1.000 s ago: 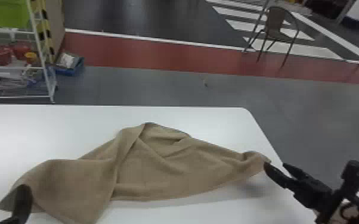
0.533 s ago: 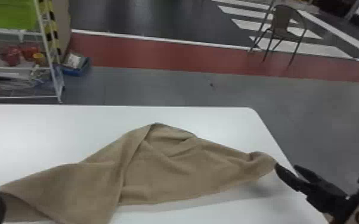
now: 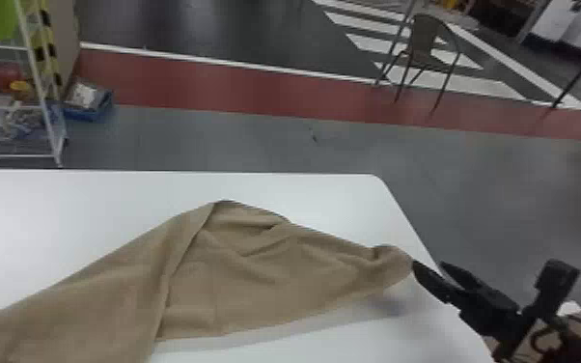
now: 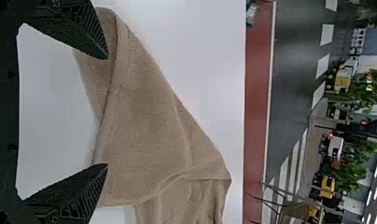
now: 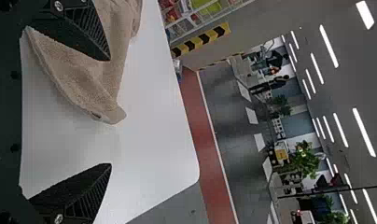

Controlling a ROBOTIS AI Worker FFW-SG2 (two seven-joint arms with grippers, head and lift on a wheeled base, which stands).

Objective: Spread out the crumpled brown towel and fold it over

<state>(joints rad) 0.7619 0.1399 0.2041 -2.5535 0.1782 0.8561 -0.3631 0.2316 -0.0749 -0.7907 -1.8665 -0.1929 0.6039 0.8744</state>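
Straightening had just come to the far-left edge of the crumpled brown cloth towel [image 3: 255, 280]: a second earlier it had kinked partway, and now it ran in one long slant across the smooth white tabletop [image 3: 304, 193]. Taking the towel's middle as the clock's centre, seen from the head, its peak stood near twelve, its narrow end pointed to three, and the broad left part ran out towards eight. The left black two-fingered pincer [image 4: 107, 110] was spread wide with cloth beyond its tips, gripping nothing. The right black two-fingered pincer [image 3: 428, 264] was wide too, at three o'clock beside the narrow end; whether it touched could not be told. The left side seemed better spread, but an overlapping flap and creases remained, so spreading looked unfinished and the fold still to come.
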